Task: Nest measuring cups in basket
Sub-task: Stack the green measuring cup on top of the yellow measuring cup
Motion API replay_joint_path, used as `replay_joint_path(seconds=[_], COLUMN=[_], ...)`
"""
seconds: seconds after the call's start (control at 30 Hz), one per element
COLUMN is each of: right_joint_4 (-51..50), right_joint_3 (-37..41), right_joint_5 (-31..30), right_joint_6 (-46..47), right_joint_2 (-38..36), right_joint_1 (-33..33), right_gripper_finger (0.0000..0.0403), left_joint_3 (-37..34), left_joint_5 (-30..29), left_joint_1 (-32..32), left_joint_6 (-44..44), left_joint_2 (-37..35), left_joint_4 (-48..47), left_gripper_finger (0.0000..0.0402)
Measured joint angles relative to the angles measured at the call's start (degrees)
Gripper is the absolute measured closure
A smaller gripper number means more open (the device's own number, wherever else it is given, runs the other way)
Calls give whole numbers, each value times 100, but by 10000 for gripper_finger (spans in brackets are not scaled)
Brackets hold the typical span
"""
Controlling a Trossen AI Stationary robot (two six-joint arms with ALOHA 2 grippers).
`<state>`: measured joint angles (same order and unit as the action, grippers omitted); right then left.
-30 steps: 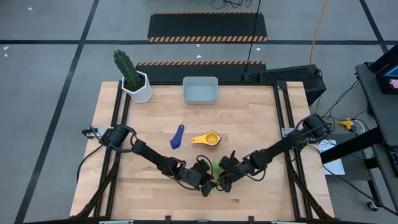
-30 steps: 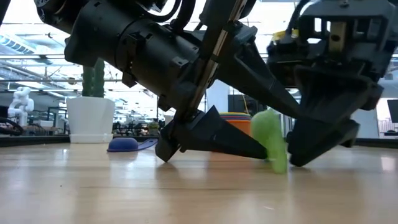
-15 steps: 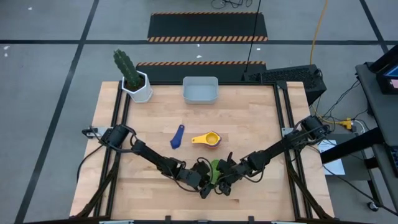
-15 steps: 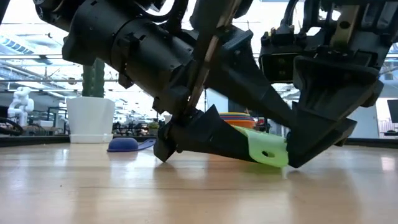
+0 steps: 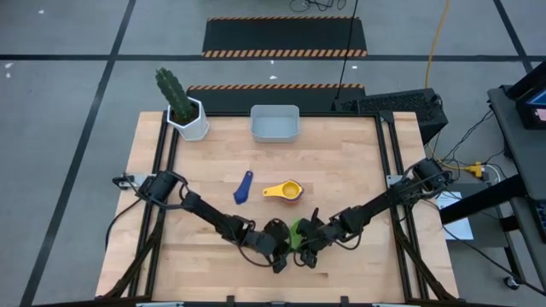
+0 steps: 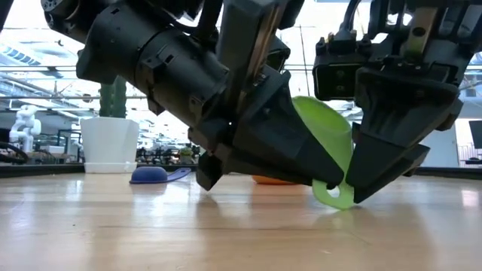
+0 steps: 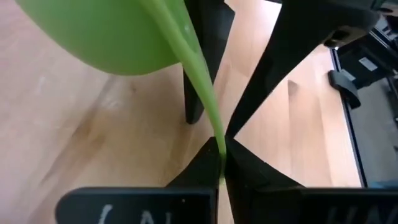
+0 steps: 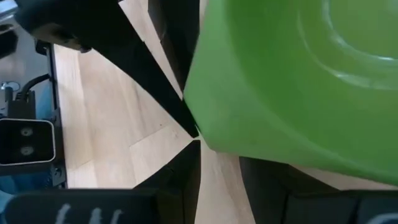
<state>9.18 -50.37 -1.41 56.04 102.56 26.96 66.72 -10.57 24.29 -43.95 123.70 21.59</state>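
Both grippers meet at the near centre of the table. Left gripper [image 7: 219, 163] pinches the green cup [image 6: 325, 143] by its handle; cup has tipped up since a second ago. Right gripper's [image 5: 305, 251] fingers straddle it, grip unclear. Basket [image 5: 274, 124] far off, empty.

Green cup: attitude changed between grippers.
Green measuring cup [image 6: 325, 139] formerly edge-on, then handle flat; now bowl raised, handle tip low. Left gripper [image 6: 320, 184] closer against right gripper [image 6: 358, 188].
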Motion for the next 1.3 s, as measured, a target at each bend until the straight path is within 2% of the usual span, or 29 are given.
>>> replay_joint_path(seconds=[0.17,0.23,0.3,0.43,0.57,0.77,0.83,0.97,1.13,1.3], right_joint_4=[-127,-303,-665,-1582,-2140,-1704,-1574,-1348,-794,-310], right_joint_3=[2,0,0,6,9,-7,-5,-4,4,4], right_joint_5=[415,543,424,-286,-1196,-2933,-3235,-3104,-2295,-2185], right_joint_6=[-119,-86,-70,29,-46,-833,-983,-1026,-1323,-1644], right_joint_2=[-100,-284,-526,-1123,-1774,-2359,-2311,-1983,-1541,-1394], right_joint_1=[-4,17,101,320,618,1096,1158,1005,600,305], right_gripper_finger=[301,301,301,301,301,301,301,300,286,266], left_joint_3=[0,0,-2,-17,-11,-2,-2,0,4,4], left_joint_5=[89,324,651,1052,1056,1070,1078,1088,1238,1468], left_joint_1=[-8,-11,-21,29,108,147,147,159,152,158], left_joint_6=[182,246,384,566,645,674,676,908,938,960], left_joint_2=[0,-20,-105,-331,-539,-557,-557,-557,-557,-557], left_joint_4=[-26,-28,-113,-517,-1139,-1284,-1286,-1281,-1311,-1318], left_gripper_finger=[388,394,393,393,395,395,396,394,396,396])
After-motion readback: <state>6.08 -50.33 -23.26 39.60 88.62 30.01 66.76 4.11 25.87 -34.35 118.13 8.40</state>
